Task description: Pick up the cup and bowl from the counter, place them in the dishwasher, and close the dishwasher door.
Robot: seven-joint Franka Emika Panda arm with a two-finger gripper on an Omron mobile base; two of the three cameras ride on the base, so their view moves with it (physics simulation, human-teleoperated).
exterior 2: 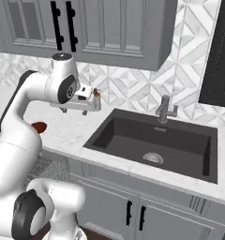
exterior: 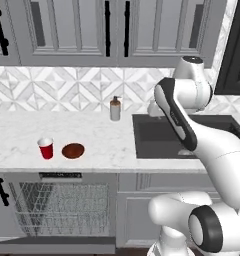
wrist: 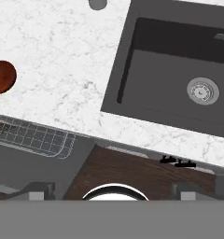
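No words or labels can be read anywhere; the soap bottle [exterior: 115,109] is too small to tell.

The counter [exterior: 92,137] is long and white with thin grey lines. A dark sink [exterior 2: 154,145] is set into it, with a grey tap [exterior 2: 165,110] behind. Under the counter the dishwasher [exterior: 62,207] stands open, its wire rack [exterior: 62,202] showing and a dark strip along its top. The door [exterior: 57,245] lies folded down flat at the bottom.

The bowl [exterior: 73,150] sits on the counter above the dishwasher. It is round and dark red-brown. The cup [exterior: 46,148] stands upright just beside it, on its left, red with a white rim. The two are near but not touching. The soap bottle stands further back, by the wall.

The claw [exterior 2: 81,108] hangs up in the air over the counter near the sink's left edge. Its fingers [wrist: 39,190] are spread wide and hold nothing. The bowl and cup are well apart from it, off to its left and lower. In the hand view the bowl shows at the left edge, far from the fingers.
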